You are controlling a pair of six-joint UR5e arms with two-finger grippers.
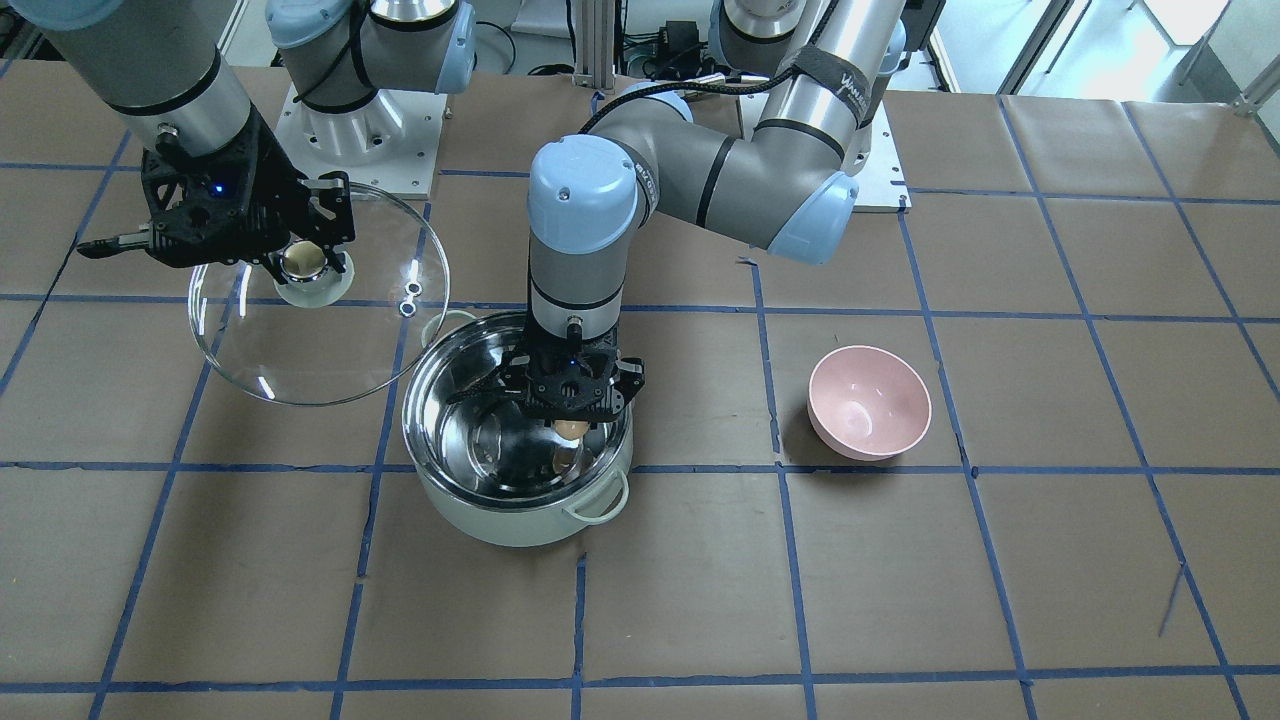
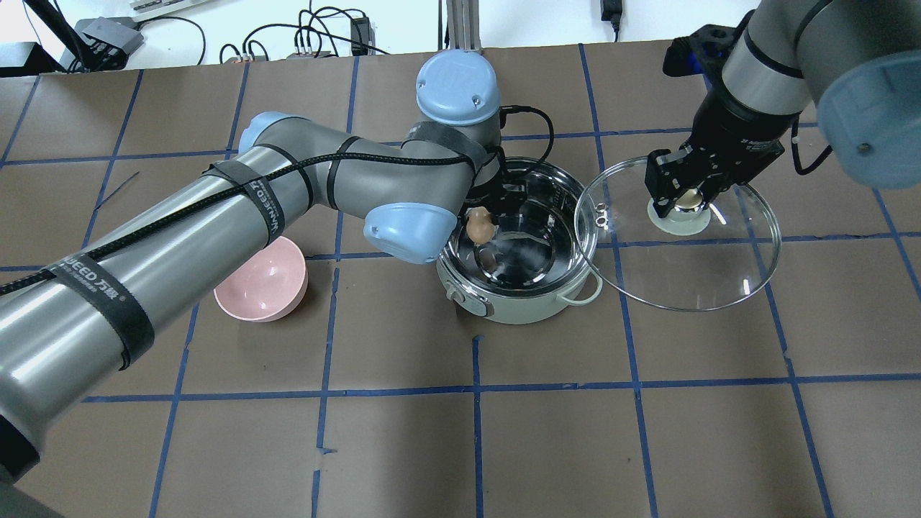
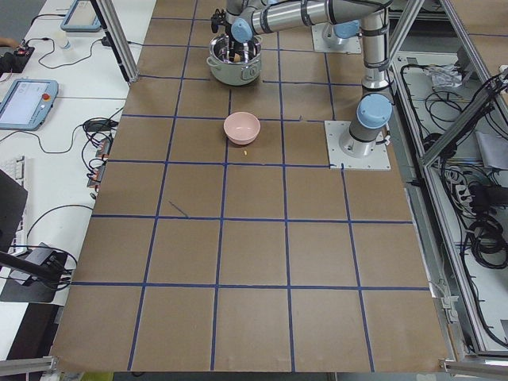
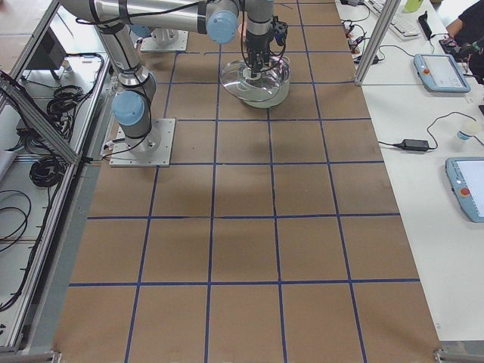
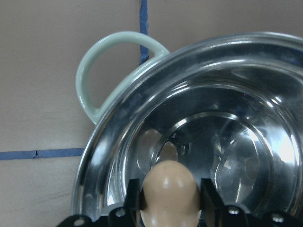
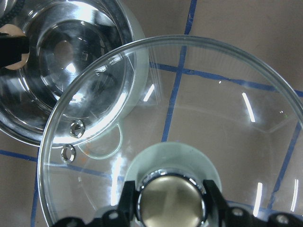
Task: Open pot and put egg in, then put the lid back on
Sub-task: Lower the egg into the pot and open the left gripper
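Note:
The mint-green pot [image 2: 529, 306] stands open at mid-table, its steel inside bare; it also shows in the front view [image 1: 500, 515]. My left gripper [image 2: 481, 224] is shut on the brown egg [image 1: 571, 429] and holds it over the pot's inside, near the rim. In the left wrist view the egg [image 5: 170, 191] sits between the fingers above the pot's steel wall [image 5: 132, 123]. My right gripper [image 2: 682, 203] is shut on the knob [image 6: 171, 201] of the glass lid [image 2: 691, 266] and holds it raised beside the pot, its edge overlapping the pot's rim.
A pink bowl [image 1: 868, 402] stands on the table on the left arm's side of the pot. Blue tape lines cross the brown table cover. Both arm bases stand at the table's back edge.

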